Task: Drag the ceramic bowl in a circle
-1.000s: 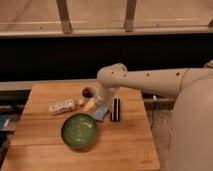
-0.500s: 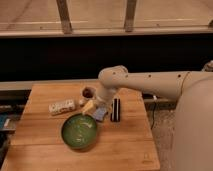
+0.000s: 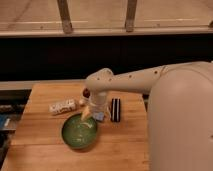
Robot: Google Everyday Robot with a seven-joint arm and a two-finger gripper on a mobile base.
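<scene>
The ceramic bowl is round, shallow and glossy green, and sits on the wooden table near its front middle. My white arm reaches in from the right and bends down over it. My gripper hangs at the bowl's far right rim, its pale tip over or touching the rim. I cannot tell how the gripper stands on the rim.
A white packet lies left of the arm. A black-and-white striped object stands right of the gripper. A small dark red item sits behind the arm. The table's right edge is well away from the bowl.
The gripper has shifted slightly down and to the left. The other items have not moved.
</scene>
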